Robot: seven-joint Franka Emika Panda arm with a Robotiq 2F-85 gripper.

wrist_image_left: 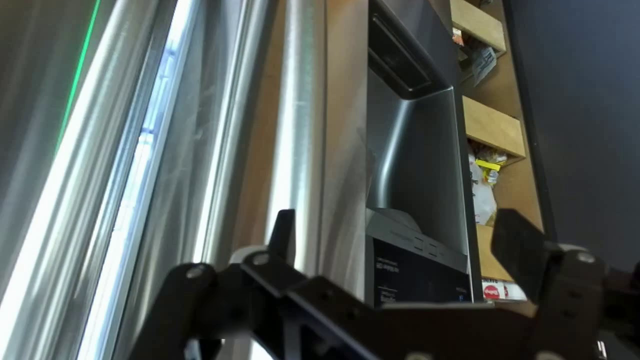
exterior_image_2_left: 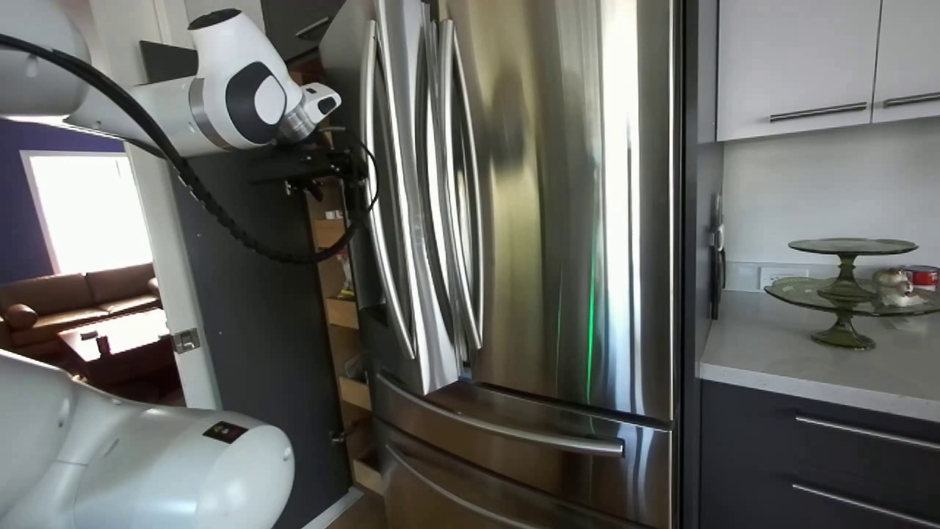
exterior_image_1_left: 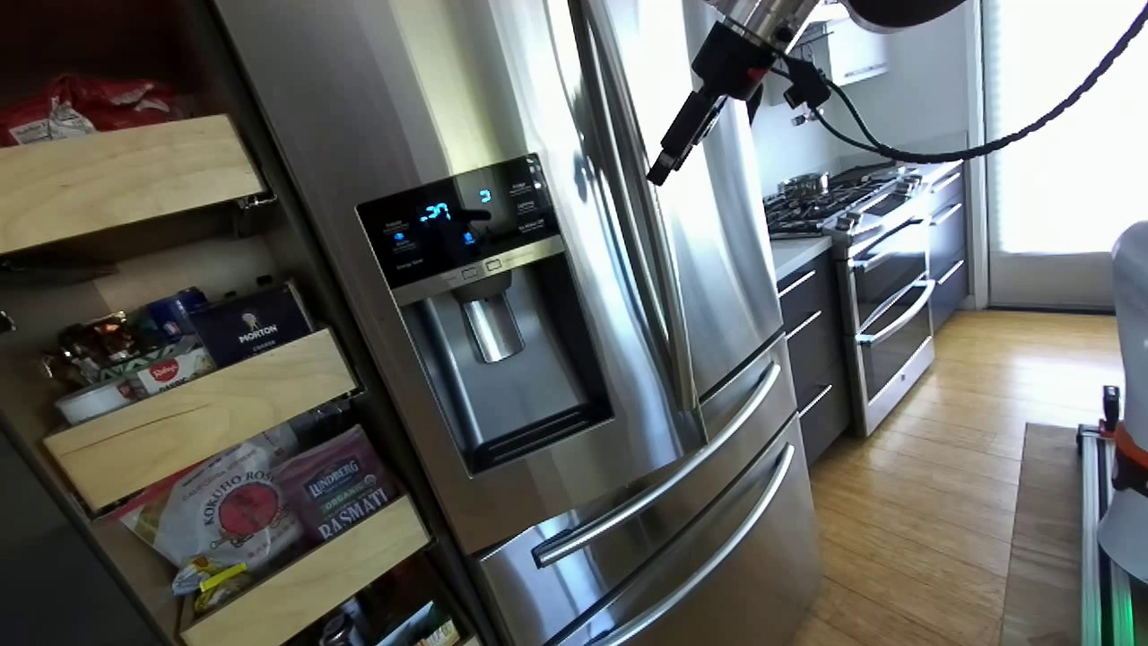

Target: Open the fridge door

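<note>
The fridge door (exterior_image_1_left: 395,108) is brushed steel with a black dispenser panel (exterior_image_1_left: 462,215) and blue display. Its free edge (exterior_image_2_left: 433,353) appears to stand slightly proud of the plain door, so it looks a little ajar. Its long vertical bar handle shows in the exterior view (exterior_image_2_left: 389,206) and the wrist view (wrist_image_left: 295,125). My gripper (exterior_image_1_left: 662,169) is in front of the door, near the handle at upper height. In the wrist view my gripper (wrist_image_left: 400,237) has its jaws wide apart and empty. One fingertip overlaps the handle; contact cannot be told. The other fingertip lies across the pantry side.
The plain steel door (exterior_image_2_left: 543,220) with its own bar handle (exterior_image_2_left: 459,206) is beside the fridge door. Steel drawers (exterior_image_1_left: 664,556) with horizontal handles are below. Open pantry shelves (exterior_image_1_left: 206,413) with food and a dark panel (exterior_image_2_left: 264,308) stand at the dispenser side. A thick cable (exterior_image_2_left: 213,213) hangs from the arm.
</note>
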